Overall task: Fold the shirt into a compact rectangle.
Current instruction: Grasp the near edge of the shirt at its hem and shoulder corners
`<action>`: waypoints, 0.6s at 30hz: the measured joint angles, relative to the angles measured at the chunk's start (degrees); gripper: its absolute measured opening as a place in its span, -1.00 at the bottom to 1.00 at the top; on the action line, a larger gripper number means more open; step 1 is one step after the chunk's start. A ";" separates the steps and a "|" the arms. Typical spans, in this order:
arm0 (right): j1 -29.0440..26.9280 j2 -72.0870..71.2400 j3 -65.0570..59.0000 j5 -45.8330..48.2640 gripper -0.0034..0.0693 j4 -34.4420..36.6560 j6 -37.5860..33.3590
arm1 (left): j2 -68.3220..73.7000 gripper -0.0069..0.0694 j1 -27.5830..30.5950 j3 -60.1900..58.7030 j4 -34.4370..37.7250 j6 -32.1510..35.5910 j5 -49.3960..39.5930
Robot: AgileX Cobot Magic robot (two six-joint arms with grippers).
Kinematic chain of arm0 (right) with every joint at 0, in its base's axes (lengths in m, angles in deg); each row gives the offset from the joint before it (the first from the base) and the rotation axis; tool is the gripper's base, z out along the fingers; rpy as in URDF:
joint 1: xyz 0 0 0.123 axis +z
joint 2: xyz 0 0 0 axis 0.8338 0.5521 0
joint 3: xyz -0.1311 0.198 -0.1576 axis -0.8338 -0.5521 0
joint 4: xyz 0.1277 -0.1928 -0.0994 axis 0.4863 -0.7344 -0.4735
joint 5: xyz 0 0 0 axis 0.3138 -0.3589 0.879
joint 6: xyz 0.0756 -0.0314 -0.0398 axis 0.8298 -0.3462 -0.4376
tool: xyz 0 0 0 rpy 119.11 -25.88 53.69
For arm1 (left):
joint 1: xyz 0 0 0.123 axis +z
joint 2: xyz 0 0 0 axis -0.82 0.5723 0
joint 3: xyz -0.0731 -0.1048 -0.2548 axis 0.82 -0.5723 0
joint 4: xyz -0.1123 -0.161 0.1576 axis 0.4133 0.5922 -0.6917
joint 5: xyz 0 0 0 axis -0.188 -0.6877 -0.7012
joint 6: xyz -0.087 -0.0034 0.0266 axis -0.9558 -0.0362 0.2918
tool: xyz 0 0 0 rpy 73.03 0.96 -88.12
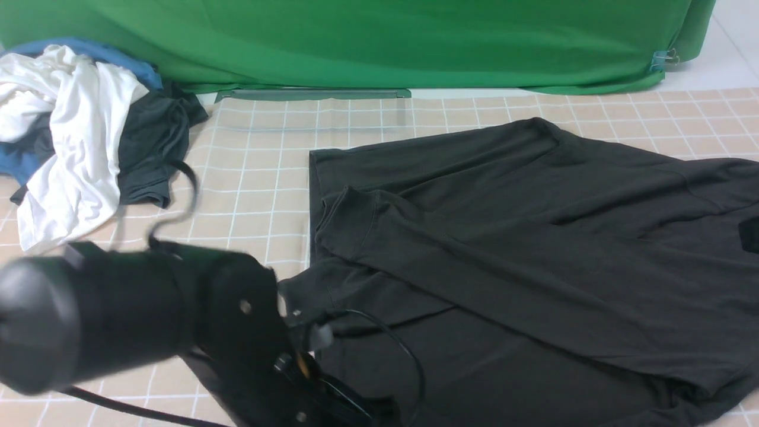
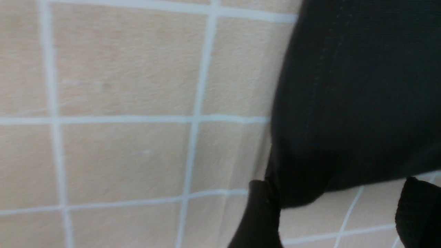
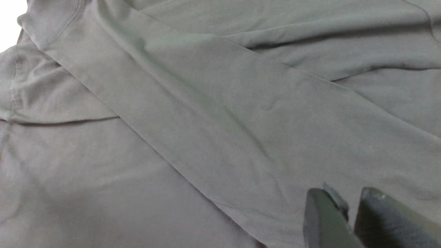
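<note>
The black shirt (image 1: 510, 255) lies spread over the right half of the checked table, one long strip folded diagonally across it. No print shows. My left gripper (image 1: 303, 333) is low at the shirt's near-left edge, blurred in the front view. In the left wrist view that gripper (image 2: 336, 194) stands open, its fingers (image 2: 258, 217) wide apart, and a corner of the shirt (image 2: 351, 103) hangs between them against one finger. My right gripper (image 3: 348, 199) hovers over the shirt (image 3: 206, 120) with a narrow gap between its fingers and nothing in it. A dark bit at the front view's right edge may be that gripper.
A heap of clothes sits at the far left: a white shirt (image 1: 77, 136), a dark grey garment (image 1: 151, 148) and blue cloth (image 1: 89, 50). A green backdrop (image 1: 356, 41) hangs along the far edge. Bare checked tablecloth (image 1: 261, 160) shows between heap and shirt.
</note>
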 joint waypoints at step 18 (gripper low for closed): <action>0.00 1.24 0.00 0.44 -0.39 0.06 0.00 | 3.94 -0.04 -3.93 -1.66 -2.13 -3.60 2.48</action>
